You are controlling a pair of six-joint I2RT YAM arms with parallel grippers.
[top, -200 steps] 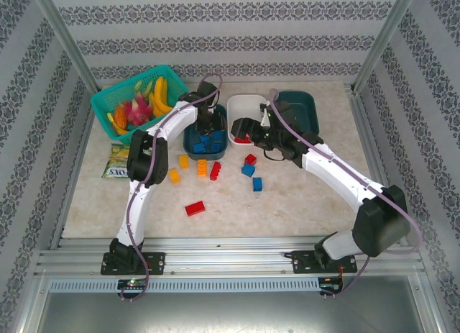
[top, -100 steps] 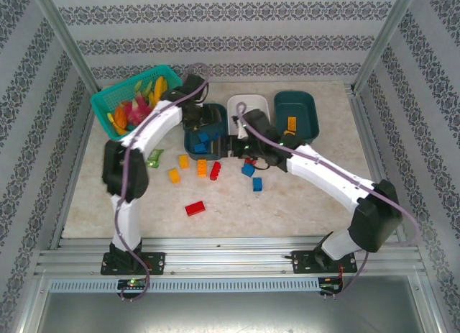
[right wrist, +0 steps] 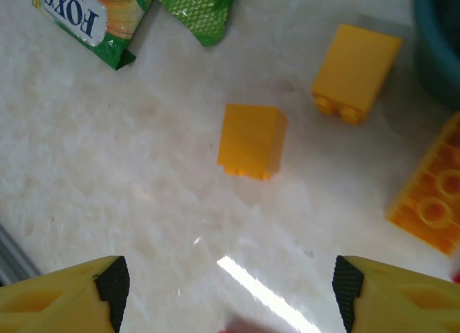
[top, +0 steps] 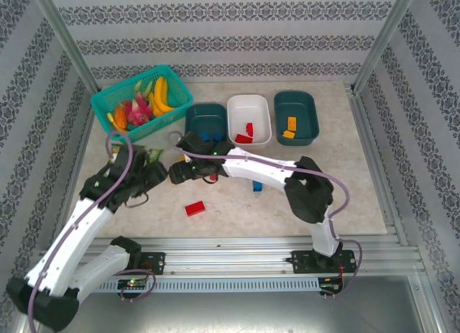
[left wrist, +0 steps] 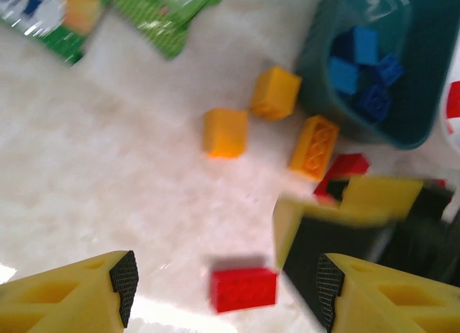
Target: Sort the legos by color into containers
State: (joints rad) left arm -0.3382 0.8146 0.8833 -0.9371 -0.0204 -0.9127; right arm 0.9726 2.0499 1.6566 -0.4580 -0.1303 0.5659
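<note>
Gripper state: left gripper (left wrist: 223, 275) spread, empty | right gripper (right wrist: 230, 283) spread, empty | long orange brick (right wrist: 431, 203) studs up, diagonal

Upper centre, a dark teal plastic tray (top: 192, 111) holds blue bricks (top: 206, 137), a white tray (top: 249, 106) red bricks (top: 246, 134), and another teal tray (top: 298, 103) orange-yellow bricks (top: 289, 125). A loose red brick (top: 194, 208) lies below them.

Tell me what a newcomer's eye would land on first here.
The bright teal basket of toy fruit at the far left stands out, then the row of trays beside it: blue bricks in the left teal tray, red bricks in the white tray, orange bricks in the right teal tray. Nearer, the left arm and right arm crowd left of centre, the right gripper open with an orange brick ahead of it.
</note>
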